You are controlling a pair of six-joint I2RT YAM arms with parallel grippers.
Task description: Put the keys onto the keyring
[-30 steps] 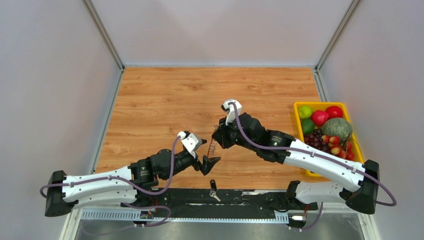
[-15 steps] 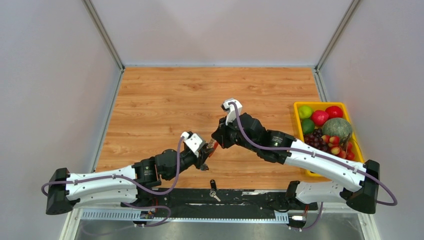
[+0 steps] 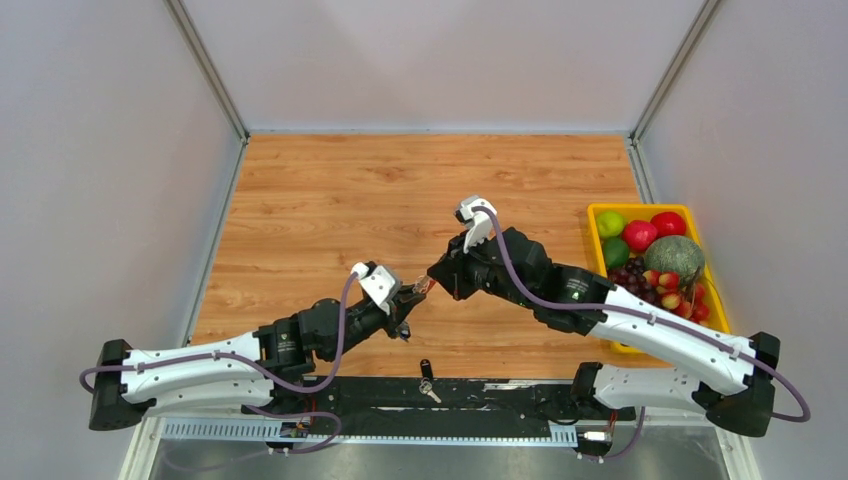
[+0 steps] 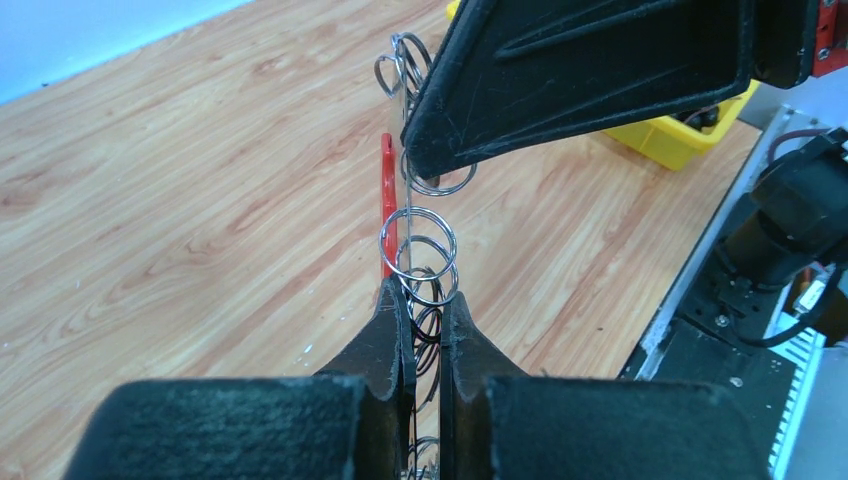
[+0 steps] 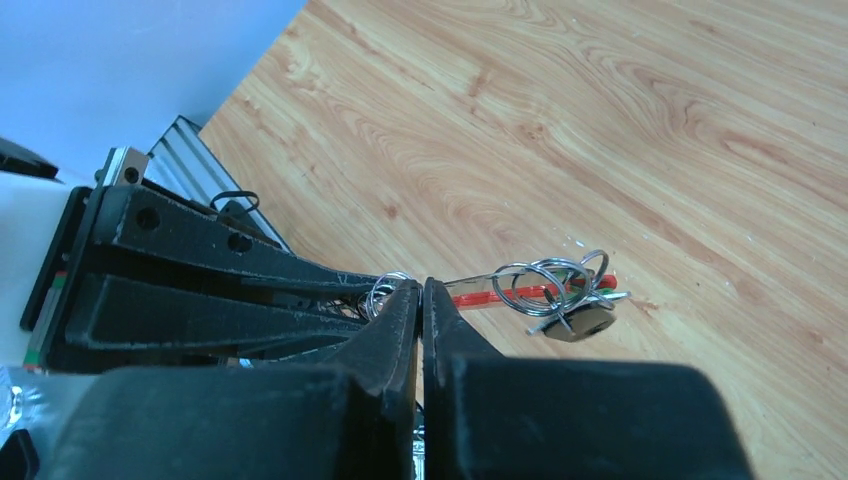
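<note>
The keyring (image 4: pixel 418 245), a silvery coil of rings with a red loop (image 4: pixel 388 200), hangs stretched between my two grippers above the table. My left gripper (image 4: pixel 425 295) is shut on the coil's lower part, and rings show between its pads. My right gripper (image 5: pixel 421 288) is shut on the keyring's other end, with its black fingers (image 4: pixel 560 90) right above the left ones. Past its tips hang more rings (image 5: pixel 550 280) and a small dark-headed key (image 5: pixel 580 322). From above, the grippers (image 3: pixel 412 300) (image 3: pixel 433 280) nearly touch. A loose black-headed key (image 3: pixel 427 380) lies on the black rail in front.
A yellow tray (image 3: pixel 596 212) of fruit stands at the right edge of the wooden table (image 3: pixel 330 210). The black rail (image 3: pixel 500 390) with the arm bases runs along the near edge. Grey walls enclose the left, back and right sides.
My left gripper went from wide open to shut on the coil, after moving up to the right gripper. The right arm shifted slightly to the right.
</note>
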